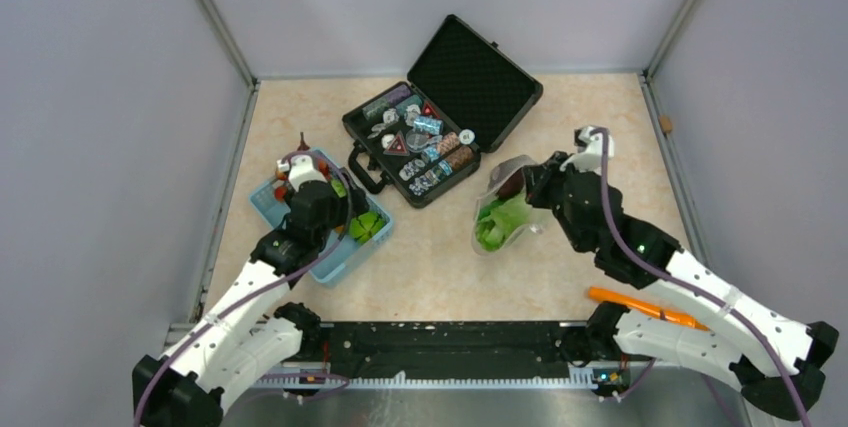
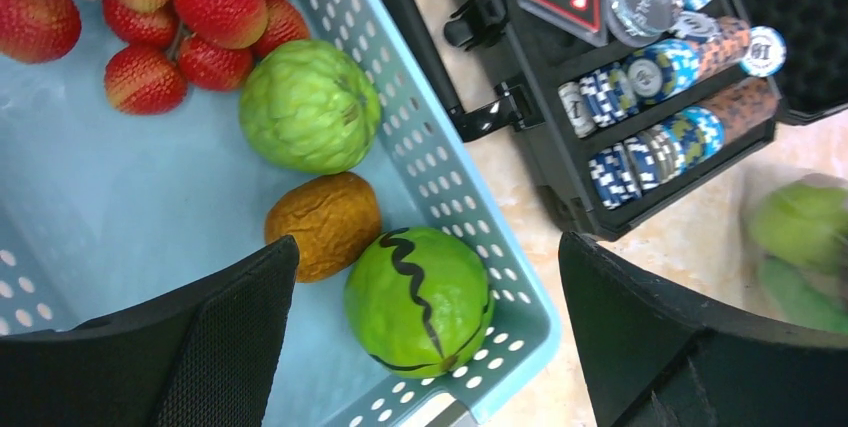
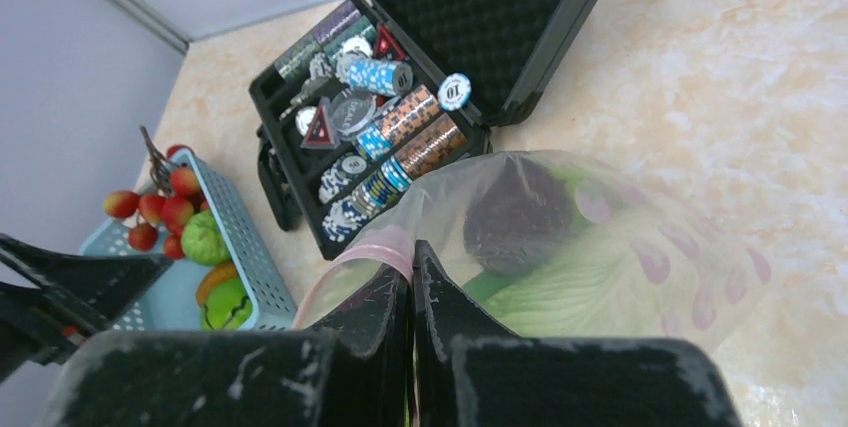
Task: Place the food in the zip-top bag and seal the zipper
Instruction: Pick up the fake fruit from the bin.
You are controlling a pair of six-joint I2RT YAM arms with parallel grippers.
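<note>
Loading step. Right hand (image 3: 410, 259) is pinched shut on the zipper (image 3: 350, 259) of the zip-top bag (image 3: 640, 247), just right of the black case (image 3: 470, 27). Left hand (image 2: 428, 247), jaws wide, hovers over a green fruit (image 2: 418, 302) in the basket (image 2: 440, 177) left of the case. Next, I'd guess: lower and close on it.

White-black arms (image 1: 232, 299), purple cables (image 1: 603, 187)

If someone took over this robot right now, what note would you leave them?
Left fingers: open above the light blue plastic basket, empty.
Right fingers: shut on the pale pink zipper strip of the clear plastic bag.
Done: dark purple piece and leafy greens are bagged.
Left: red berries, bumpy green fruit, brown wrinkled piece, green ball with black squiggle wait in the basket; then seal.
</note>
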